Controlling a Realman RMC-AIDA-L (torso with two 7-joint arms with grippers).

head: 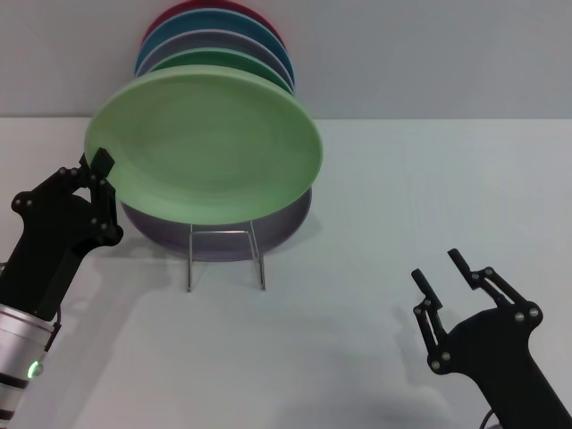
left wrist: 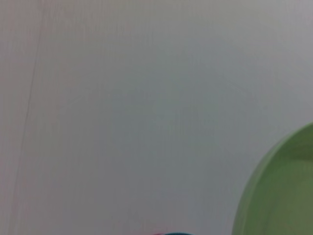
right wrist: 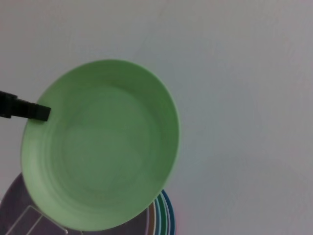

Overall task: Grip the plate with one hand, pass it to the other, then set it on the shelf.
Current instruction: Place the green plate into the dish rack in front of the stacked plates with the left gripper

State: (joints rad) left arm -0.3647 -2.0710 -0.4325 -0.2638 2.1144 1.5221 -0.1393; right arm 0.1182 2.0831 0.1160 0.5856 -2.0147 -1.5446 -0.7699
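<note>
Low over the surface (head: 375,268), my right gripper (head: 442,273) is idling, jaws partly open; my left gripper (head: 98,170) is raised, clamping the pale-green plate (head: 206,147) by its rim.

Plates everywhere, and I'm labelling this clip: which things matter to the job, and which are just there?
In the job:
pale green plate, held at its rim by the left end effector
wire rack
right end effector, open, low over the table

Just there:
lilac plate on the rack
plates stacked behind
</note>
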